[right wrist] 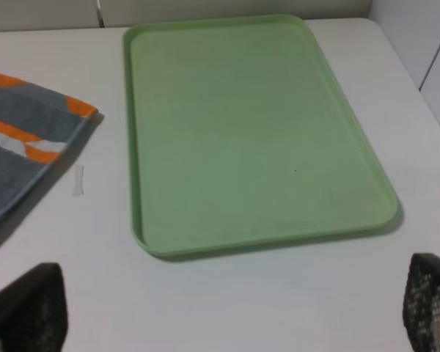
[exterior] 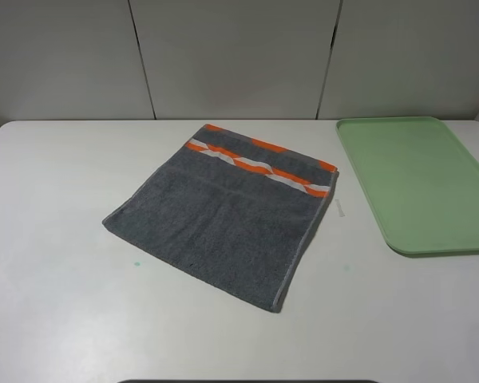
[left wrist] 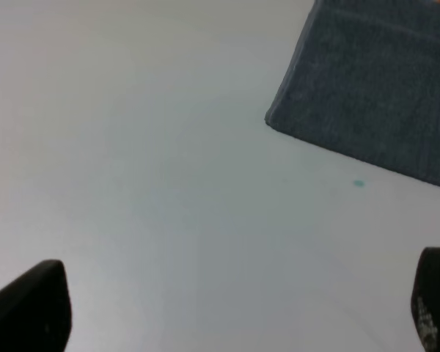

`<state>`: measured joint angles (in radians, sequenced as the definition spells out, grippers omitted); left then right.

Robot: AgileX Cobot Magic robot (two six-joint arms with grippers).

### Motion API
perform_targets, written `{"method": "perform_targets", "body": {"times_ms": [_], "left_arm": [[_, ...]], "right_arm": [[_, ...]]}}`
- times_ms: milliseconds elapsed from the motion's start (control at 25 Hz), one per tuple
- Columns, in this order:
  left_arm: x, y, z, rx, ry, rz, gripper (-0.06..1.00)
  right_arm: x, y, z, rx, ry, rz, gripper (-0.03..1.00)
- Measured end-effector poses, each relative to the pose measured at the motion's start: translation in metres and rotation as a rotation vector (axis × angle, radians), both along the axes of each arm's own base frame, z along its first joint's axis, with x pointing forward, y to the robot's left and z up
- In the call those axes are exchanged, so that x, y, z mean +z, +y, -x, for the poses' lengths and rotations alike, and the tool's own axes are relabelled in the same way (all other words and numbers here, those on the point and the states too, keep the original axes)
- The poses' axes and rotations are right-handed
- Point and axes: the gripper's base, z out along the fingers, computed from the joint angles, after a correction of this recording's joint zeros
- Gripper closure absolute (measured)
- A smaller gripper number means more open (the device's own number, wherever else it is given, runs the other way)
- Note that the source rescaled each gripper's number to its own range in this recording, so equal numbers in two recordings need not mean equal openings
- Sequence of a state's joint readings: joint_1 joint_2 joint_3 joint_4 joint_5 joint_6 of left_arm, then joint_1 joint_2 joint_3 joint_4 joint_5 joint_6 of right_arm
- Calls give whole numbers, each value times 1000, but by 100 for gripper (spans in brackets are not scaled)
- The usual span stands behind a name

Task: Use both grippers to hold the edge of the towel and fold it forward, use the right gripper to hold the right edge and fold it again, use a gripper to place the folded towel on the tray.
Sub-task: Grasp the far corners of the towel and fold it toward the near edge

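The dark grey towel (exterior: 223,211) lies flat and unfolded in the middle of the white table, turned at an angle, with its orange-and-white band (exterior: 259,163) along the far end. To its right rests the pale green tray (exterior: 419,183), with nothing on it. Neither arm shows in the exterior high view. In the left wrist view, my left gripper (left wrist: 238,308) stands open over bare table, a corner of the towel (left wrist: 374,95) lying well beyond its fingertips. My right gripper (right wrist: 235,312) is open too, short of the tray (right wrist: 249,125), with the towel's banded corner (right wrist: 29,125) off to one side.
A small white scrap (right wrist: 78,180) lies on the table between towel and tray. A tiny teal speck (exterior: 136,262) marks the table near the towel's left corner. White wall panels stand behind the table's far edge.
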<state>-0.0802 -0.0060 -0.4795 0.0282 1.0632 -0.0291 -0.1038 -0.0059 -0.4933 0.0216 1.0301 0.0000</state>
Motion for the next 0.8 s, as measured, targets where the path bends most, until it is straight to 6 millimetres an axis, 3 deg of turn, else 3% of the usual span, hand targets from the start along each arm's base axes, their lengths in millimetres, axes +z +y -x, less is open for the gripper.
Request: {"method": "perform_targets", "body": {"times_ms": [240, 440, 800], "left_arm": [[0, 0, 0, -14, -2, -19, 3], [8, 0, -2, -65, 1, -87, 4], [38, -5, -49, -225, 207, -239, 5]], "right_arm": [[0, 0, -2, 0, 13, -1, -3], [0, 0, -16, 23, 105, -4, -3], [28, 7, -42, 124, 182, -56, -3]]}}
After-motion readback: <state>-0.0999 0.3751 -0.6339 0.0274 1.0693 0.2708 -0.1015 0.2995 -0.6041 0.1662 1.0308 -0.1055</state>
